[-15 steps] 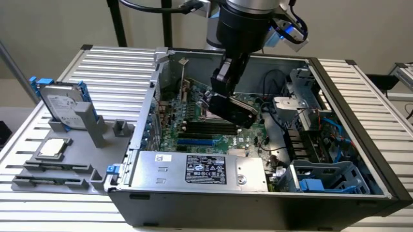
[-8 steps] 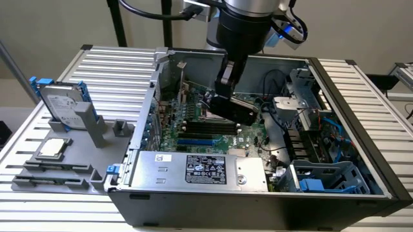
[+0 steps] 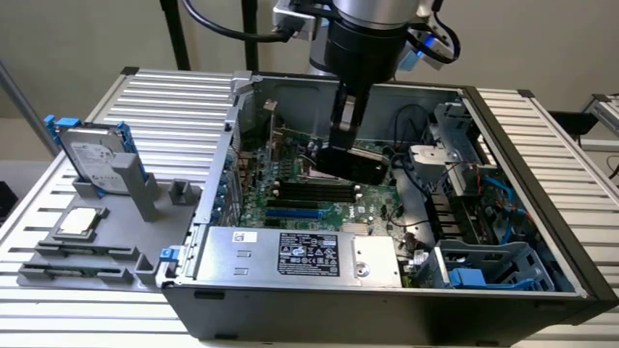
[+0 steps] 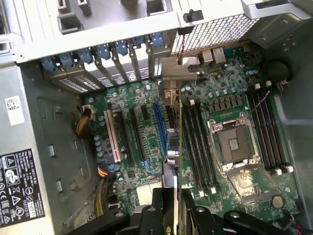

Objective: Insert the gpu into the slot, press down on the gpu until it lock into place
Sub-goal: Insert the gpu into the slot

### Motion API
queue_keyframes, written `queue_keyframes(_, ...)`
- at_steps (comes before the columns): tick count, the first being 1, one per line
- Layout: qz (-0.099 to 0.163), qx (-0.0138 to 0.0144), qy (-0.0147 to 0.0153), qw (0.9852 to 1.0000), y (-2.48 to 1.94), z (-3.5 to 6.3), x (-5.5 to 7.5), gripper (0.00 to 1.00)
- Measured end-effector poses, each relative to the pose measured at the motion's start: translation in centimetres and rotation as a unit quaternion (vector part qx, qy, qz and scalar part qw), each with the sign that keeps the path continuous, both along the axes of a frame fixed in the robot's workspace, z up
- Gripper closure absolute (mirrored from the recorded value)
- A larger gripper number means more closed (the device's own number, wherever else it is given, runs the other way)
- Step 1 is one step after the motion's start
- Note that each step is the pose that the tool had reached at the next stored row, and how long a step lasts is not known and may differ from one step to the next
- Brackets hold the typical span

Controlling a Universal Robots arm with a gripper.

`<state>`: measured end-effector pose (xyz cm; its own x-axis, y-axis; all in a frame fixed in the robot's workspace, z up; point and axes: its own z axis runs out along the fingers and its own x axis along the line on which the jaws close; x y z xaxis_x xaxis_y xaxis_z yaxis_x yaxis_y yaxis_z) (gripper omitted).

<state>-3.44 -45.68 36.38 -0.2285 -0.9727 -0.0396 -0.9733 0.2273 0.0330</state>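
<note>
Holding thin flat black gpu card (image 3: 356, 165) with silver bracket, gripper (image 3: 346, 141) clamped on its upper edge, above green motherboard (image 3: 377, 197). Long narrow blue plastic slot (image 3: 293, 214) at seven o'clock. Insertion step judged in hand; seating calls for exact alignment.

The gpu (image 3: 354, 165) is black with a slight sheen, its bracket (image 4: 178, 68) bare metal; the slot (image 4: 159, 126) smooth blue plastic.

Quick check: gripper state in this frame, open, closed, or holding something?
Gripper: closed, holding the gpu over the motherboard inside the case.
</note>
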Motion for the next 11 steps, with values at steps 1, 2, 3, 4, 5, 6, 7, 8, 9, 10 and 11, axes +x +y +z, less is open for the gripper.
queue_keyframes(1,0.009,0.0,-0.0018,1.0,0.0,-0.04,0.0,0.74)
queue_keyframes(2,0.018,0.0,-0.0031,0.9998,0.0,-0.1,0.01,0.74)
queue_keyframes(3,0.028,0.0001,-0.004,0.9996,0.0,-0.18,0.01,0.74)
queue_keyframes(4,0.037,0.0003,-0.0046,0.9993,0.0,-0.27,0.01,0.74)
queue_keyframes(5,0.046,0.0005,-0.005,0.9989,0.0,-0.35,0.0,0.74)
queue_keyframes(6,0.055,0.0011,-0.0053,0.9985,0.0,-0.44,0.0,0.74)
queue_keyframes(7,0.063,0.0018,-0.0055,0.998,0.0,-0.54,0.0,0.74)
queue_keyframes(8,0.072,0.0024,-0.0058,0.9974,0.0,-0.64,-0.01,0.74)
queue_keyframes(9,0.079,0.003,-0.0062,0.9969,0.0,-0.74,-0.01,0.74)
queue_keyframes(10,0.085,0.0035,-0.0067,0.9963,0.0,-0.84,-0.01,0.74)
queue_keyframes(11,0.091,0.0042,-0.0072,0.9958,0.0,-0.95,-0.03,0.74)
